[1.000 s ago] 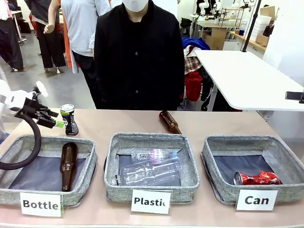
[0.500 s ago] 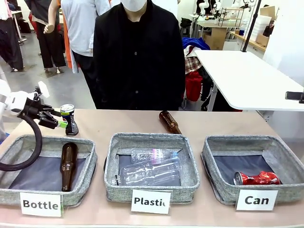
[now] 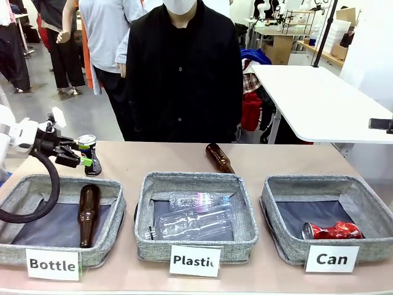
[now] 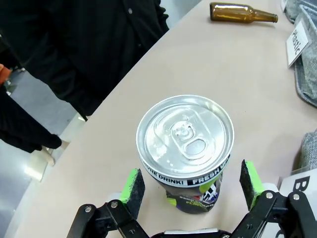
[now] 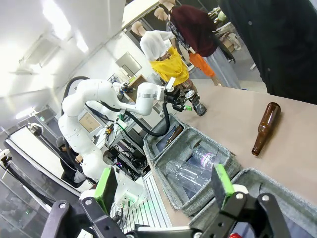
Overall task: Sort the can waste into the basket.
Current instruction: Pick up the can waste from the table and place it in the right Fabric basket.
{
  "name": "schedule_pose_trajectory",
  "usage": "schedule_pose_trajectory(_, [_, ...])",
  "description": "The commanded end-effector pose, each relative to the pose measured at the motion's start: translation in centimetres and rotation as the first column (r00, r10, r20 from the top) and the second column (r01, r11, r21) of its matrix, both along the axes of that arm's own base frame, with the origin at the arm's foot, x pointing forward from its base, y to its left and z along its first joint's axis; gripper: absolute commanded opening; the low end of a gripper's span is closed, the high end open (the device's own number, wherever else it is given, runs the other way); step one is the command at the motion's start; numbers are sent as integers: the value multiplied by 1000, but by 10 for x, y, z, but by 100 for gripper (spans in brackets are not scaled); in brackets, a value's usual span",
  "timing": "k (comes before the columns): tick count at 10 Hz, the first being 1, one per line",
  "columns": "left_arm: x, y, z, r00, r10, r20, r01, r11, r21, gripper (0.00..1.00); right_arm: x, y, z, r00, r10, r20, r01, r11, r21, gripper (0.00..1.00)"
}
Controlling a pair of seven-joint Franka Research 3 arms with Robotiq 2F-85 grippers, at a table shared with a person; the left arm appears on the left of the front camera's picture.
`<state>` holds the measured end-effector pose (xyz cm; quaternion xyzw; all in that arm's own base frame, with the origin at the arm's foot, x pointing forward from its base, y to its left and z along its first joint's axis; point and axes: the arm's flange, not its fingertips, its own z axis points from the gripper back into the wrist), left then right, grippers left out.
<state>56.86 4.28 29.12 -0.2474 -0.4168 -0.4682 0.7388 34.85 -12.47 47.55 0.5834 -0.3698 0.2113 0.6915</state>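
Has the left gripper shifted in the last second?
Yes. Against the Bottle basket, the left gripper has edged toward picture right; the black can now sits between its open jaws.

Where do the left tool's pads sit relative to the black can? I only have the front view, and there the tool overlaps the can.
Observer: In the left wrist view the black can stands upright between the left tool's green pads, with a gap on each side. Nothing is gripped.
Operator: Is the can's top damaged?
Observer: No. From above, its top looks round and undented, with the tab lying flat.
Operator: And the right tool?
Observer: The right wrist view shows the right tool open, with nothing between its pads.
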Motion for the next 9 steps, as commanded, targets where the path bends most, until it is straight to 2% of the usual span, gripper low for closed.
schedule_pose_trajectory(1, [7, -2, -7, 999, 8, 34, -6, 999, -52, 100, -1, -3, 2, 1000, 11, 14, -11, 1000, -4, 100])
schedule_pose_trajectory(3, [7, -6, -6, 998, 8, 66, -2, 995, -98, 100, -1, -3, 2, 1000, 11, 14, -11, 1000, -4, 100])
schedule_pose_trajectory(4, [7, -7, -5, 998, -4, 65, 11, 994, -105, 44, -1, -3, 2, 1000, 11, 14, -11, 1000, -4, 100])
schedule_pose_trajectory(5, [8, -8, -7, 999, -23, 44, 28, 993, -119, 42, -1, -3, 2, 1000, 11, 14, -11, 1000, -4, 100])
schedule_pose_trajectory(6, [7, -9, -8, 999, -16, 42, 21, 993, -119, 0, -1, -3, 2, 1000, 11, 14, -11, 1000, -4, 100])
schedule_pose_trajectory(8, [7, -10, -7, 999, -28, 40, 32, 992, -119, 0, -1, -3, 2, 1000, 11, 14, -11, 1000, -4, 100])
schedule_pose_trajectory(9, [6, -9, -4, 998, -32, 47, 37, 992, -122, 16, -1, -3, 2, 1000, 11, 14, -11, 1000, -4, 100])
